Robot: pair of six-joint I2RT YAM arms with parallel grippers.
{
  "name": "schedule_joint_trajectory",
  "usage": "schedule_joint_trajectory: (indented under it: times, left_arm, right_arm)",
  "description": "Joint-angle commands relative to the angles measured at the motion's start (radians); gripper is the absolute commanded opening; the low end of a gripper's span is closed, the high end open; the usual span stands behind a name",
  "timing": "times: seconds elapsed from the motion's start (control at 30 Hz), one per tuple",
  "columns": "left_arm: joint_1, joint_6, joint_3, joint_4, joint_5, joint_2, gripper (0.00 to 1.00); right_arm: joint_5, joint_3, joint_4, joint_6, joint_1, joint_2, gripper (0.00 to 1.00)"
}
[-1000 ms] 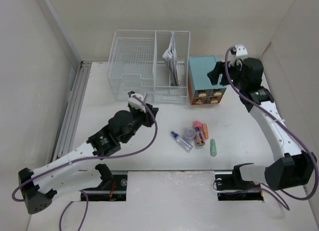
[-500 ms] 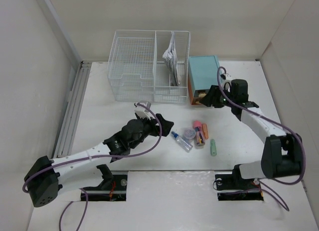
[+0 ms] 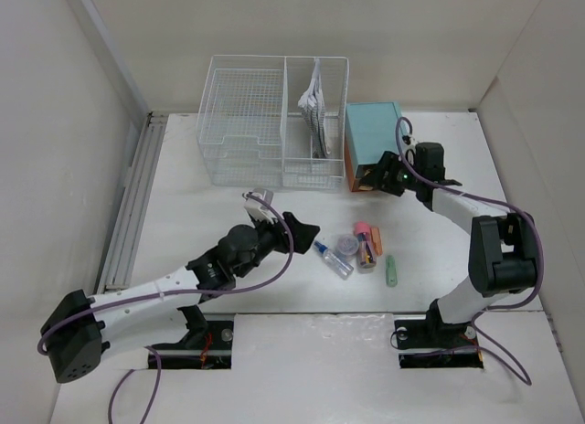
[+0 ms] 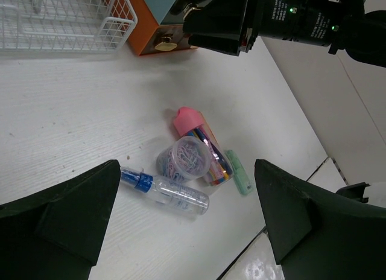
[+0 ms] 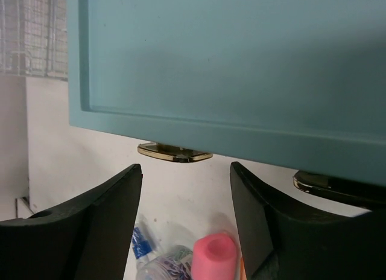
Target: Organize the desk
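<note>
The white desk (image 3: 201,223) carries a small pile at centre right: a clear bottle with a blue cap (image 3: 332,259) (image 4: 170,194), a round tub of paper clips (image 3: 346,246) (image 4: 183,157), a pink cylinder (image 3: 362,230) (image 4: 187,119), a tube of coloured pieces (image 4: 212,155) and a green eraser (image 3: 391,270) (image 4: 238,172). My left gripper (image 3: 302,230) (image 4: 187,222) is open and empty, just left of the bottle. My right gripper (image 3: 379,175) (image 5: 187,225) is open and empty at the front of the teal drawer box (image 3: 373,143) (image 5: 241,63), its jaws either side of a brass handle (image 5: 175,152).
A white wire-mesh basket (image 3: 274,122) stands at the back with a striped cloth in its right compartment. A grooved metal rail (image 3: 128,205) runs along the left edge. Walls close in on the left, back and right.
My left gripper moved right toward the bottle and pile. My right gripper came down from above the drawer box to its front face.
</note>
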Motion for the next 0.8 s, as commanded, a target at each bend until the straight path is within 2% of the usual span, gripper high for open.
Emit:
schedule_joint_trajectory:
  times: [0.0, 0.23, 0.4, 0.5, 0.6, 0.73, 0.77]
  left_arm:
    - [-0.005, -0.004, -0.026, 0.06, 0.004, -0.03, 0.92]
    - [-0.014, -0.004, -0.036, 0.06, 0.004, -0.018, 0.9]
    - [-0.023, 0.005, -0.025, 0.06, 0.004, 0.033, 0.88]
    - [-0.043, 0.016, -0.016, 0.06, -0.007, 0.058, 0.88]
    - [-0.052, 0.016, -0.016, 0.06, -0.018, 0.067, 0.87]
    - [-0.072, 0.016, -0.016, 0.06, -0.027, 0.076, 0.84]
    - [-0.072, 0.025, -0.016, 0.06, -0.027, 0.088, 0.82]
  right_arm:
    - [0.014, 0.031, 0.201, 0.051, -0.005, 0.004, 0.66]
    - [0.111, -0.031, 0.31, 0.125, 0.005, -0.029, 0.66]
    - [0.217, -0.061, 0.398, 0.163, 0.024, -0.061, 0.58]
    - [0.241, -0.101, 0.483, 0.203, 0.044, -0.073, 0.58]
    - [0.25, -0.101, 0.484, 0.212, 0.053, -0.073, 0.55]
    - [0.263, -0.11, 0.484, 0.212, 0.053, -0.096, 0.31]
    - [0.263, -0.12, 0.484, 0.202, 0.053, -0.107, 0.28]
